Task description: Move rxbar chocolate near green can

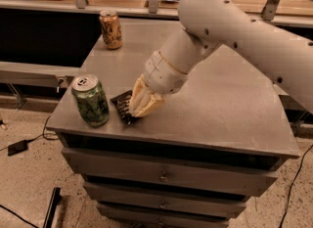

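The green can (91,100) stands upright near the front left corner of the grey cabinet top (225,100). The rxbar chocolate (122,106), a flat black bar, lies on the top just right of the can, a small gap between them. My gripper (142,103) reaches down from the right and sits on the bar's right end, its cream fingers (149,103) opening around it. The part of the bar under the fingers is hidden.
A tan-orange patterned can (111,29) stands at the back left of the top. The white arm (234,31) crosses above the right half. Drawers (161,175) are below the top. Cables (29,139) lie on the floor at left.
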Available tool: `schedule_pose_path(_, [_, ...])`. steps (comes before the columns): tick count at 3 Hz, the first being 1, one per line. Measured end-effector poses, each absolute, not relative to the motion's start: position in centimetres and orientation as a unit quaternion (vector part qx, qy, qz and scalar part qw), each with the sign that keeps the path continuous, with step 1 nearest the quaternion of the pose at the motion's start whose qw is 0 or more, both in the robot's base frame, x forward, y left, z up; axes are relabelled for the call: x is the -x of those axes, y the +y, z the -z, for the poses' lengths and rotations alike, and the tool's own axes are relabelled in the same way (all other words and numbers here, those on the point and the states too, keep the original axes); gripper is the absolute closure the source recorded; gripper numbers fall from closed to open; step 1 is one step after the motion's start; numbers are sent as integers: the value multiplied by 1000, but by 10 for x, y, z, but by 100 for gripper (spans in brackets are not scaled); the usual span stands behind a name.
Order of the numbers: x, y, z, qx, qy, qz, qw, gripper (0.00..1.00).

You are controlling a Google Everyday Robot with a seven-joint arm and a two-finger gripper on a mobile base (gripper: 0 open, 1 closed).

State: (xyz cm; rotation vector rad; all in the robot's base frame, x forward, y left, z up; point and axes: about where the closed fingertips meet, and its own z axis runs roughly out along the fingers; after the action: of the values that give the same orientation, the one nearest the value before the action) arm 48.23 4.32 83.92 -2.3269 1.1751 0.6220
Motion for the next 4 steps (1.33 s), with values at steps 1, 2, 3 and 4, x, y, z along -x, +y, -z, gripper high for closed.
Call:
schedule_pose_path(1, [-477, 48, -839, 847, 419, -234, 229, 52])
schedule_pose_path(2, [-477, 50, -839, 847, 419, -235, 228, 30])
schedule_pose_path(3, [-476, 51, -838, 848, 418, -235, 228, 6])
schedule_pose_path(4, [-476, 52, -842, 850, 418, -232, 219, 0])
